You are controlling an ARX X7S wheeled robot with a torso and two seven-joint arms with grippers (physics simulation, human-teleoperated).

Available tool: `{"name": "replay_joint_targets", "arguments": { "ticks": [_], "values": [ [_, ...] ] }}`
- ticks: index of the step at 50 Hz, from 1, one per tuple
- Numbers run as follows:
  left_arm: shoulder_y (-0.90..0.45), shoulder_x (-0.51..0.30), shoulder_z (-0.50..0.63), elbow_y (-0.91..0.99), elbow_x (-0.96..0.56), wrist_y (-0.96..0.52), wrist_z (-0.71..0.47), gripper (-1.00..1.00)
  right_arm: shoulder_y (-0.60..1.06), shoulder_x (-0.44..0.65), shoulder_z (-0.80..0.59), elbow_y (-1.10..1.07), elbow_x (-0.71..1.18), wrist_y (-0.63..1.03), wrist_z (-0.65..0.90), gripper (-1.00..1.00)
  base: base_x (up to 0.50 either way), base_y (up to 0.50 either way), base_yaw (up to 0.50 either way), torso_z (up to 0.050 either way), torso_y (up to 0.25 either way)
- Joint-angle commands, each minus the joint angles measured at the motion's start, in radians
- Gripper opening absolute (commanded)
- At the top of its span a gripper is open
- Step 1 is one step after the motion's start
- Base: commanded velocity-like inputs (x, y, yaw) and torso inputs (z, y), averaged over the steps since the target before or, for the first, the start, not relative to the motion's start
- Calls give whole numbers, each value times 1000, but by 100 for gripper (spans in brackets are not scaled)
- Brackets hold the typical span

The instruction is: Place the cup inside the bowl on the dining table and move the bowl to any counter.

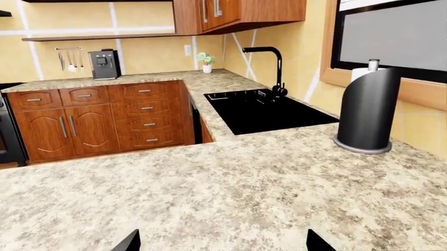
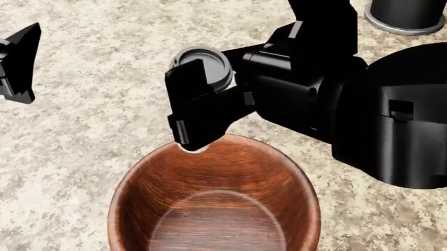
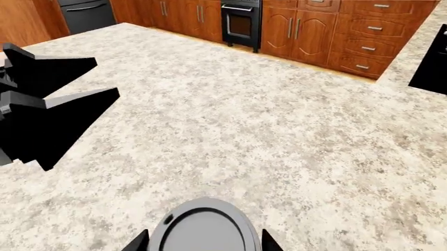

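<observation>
The reddish-brown wooden bowl (image 2: 209,209) stands on the pale speckled dining table (image 2: 91,130), close below the head camera. My right gripper (image 2: 202,120) is shut on the cup (image 2: 213,65) and holds it upright just behind the bowl's far rim. The cup's dark grey lid shows, and a sliver of its cream body shows at the rim. In the right wrist view the lid (image 3: 202,227) sits between the right gripper's (image 3: 204,241) two black fingertips. My left gripper (image 2: 18,63) is open and empty, off to the left over the table; its tips (image 1: 223,244) stand wide apart.
A black cylinder with a grey base (image 1: 367,112) stands to the back right (image 2: 405,13). Beyond it lies the darker speckled counter (image 1: 209,81) with a black sink (image 1: 262,110) and tap. Wooden cabinets (image 1: 104,120) and an oven (image 3: 241,21) line the walls.
</observation>
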Motion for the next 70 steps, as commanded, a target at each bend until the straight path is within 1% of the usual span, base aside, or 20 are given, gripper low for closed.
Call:
{"name": "replay_joint_targets", "arguments": {
  "ticks": [1,5,6,11,14,24,26,46,49,62,63,66,70],
  "values": [
    [-13,3,19,-5,15,-1,8,100,-10,86,2,-133,31,43,35,-100,0,0,0,0,0],
    [-11,2,22,-3,14,-2,8,100,-34,81,-10,-135,26,38,38,-100,0,0,0,0,0],
    [-28,7,21,-7,5,-9,1,100,-53,43,-50,-129,-3,77,39,-100,0,0,0,0,0],
    [-20,-2,14,1,-7,-10,-9,100,-70,38,-60,-122,-25,76,35,-100,0,0,0,0,0],
    [-23,10,25,-6,7,-5,-7,100,-76,31,-63,-114,-32,74,34,-100,0,0,0,0,0],
    [-25,-8,15,1,-14,-10,-7,100,-116,-12,-90,-78,-81,75,13,-100,0,0,0,0,0],
    [-20,1,22,-3,-3,-4,-6,100,-126,-17,-95,-75,-85,72,11,-100,0,0,0,0,0],
    [-10,-10,21,2,-9,3,-5,100,-191,-27,-123,-62,-124,59,8,-100,0,0,0,0,0],
    [-16,11,41,-11,16,11,1,100,-199,-27,-127,-63,-127,59,5,-100,0,0,0,0,0],
    [-19,10,45,-13,14,12,1,100,-199,-23,-126,-67,-143,63,-5,-100,0,0,0,0,0],
    [-19,8,43,-11,11,11,-1,100,-196,-21,-125,-66,-143,66,-4,100,0,0,0,0,0],
    [-17,-2,35,-7,-1,9,-2,100,-191,-19,-121,-64,-142,67,-5,100,0,0,0,0,0],
    [-14,5,43,-9,8,14,0,100,-184,-17,-117,-63,-141,69,-4,100,0,0,0,0,0]
  ]
}}
